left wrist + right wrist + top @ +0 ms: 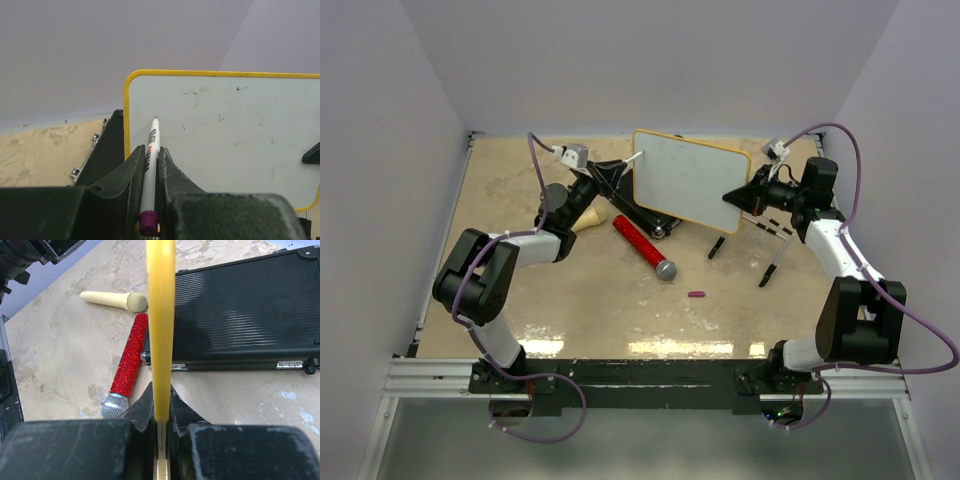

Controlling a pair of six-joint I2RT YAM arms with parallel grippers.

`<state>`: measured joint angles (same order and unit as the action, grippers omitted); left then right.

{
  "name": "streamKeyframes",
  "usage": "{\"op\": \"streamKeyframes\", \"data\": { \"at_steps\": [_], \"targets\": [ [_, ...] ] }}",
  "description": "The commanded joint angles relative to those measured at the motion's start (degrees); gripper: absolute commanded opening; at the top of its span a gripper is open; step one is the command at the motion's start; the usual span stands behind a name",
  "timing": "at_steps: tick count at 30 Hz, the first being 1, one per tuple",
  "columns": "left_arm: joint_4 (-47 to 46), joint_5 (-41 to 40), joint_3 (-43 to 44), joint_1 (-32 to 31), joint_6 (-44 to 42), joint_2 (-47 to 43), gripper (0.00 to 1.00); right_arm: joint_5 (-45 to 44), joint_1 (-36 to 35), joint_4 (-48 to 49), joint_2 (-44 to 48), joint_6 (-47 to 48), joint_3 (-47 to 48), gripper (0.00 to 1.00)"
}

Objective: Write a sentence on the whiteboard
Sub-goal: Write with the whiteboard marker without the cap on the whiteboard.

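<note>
The whiteboard [692, 180], white with a thin yellow rim, is held up on edge above the table. My right gripper [735, 195] is shut on its right rim. In the right wrist view the rim [160, 315] runs edge-on between the right gripper's [161, 390] jaws. My left gripper [151, 150] is shut on a white marker [150, 165] with a purple end. The marker's tip sits at the upper left of the whiteboard's face [225, 135]. That face carries only a few faint specks, and no sentence is in view.
A black case [240, 315] lies on the table under the board. Beside it lie a red glitter microphone [642, 245] and a cream microphone [590, 218]. A small purple cap [696, 295] and two black stick-like pieces [717, 247] lie nearer the front.
</note>
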<state>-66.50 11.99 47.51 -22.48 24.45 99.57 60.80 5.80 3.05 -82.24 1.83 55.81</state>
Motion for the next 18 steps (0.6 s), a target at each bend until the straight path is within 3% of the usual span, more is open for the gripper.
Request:
{"op": "streamKeyframes", "data": {
  "at_steps": [1, 18],
  "targets": [
    [-3.02, -0.21, 2.68, 0.6, -0.19, 0.01, 0.0, -0.59, -0.09, -1.2, -0.91, 1.51, 1.67, 0.0],
    [-0.74, 0.23, 2.77, 0.6, -0.19, 0.8, 0.0, -0.5, 0.0, -1.2, -0.91, 1.52, 1.67, 0.0]
  ]
}}
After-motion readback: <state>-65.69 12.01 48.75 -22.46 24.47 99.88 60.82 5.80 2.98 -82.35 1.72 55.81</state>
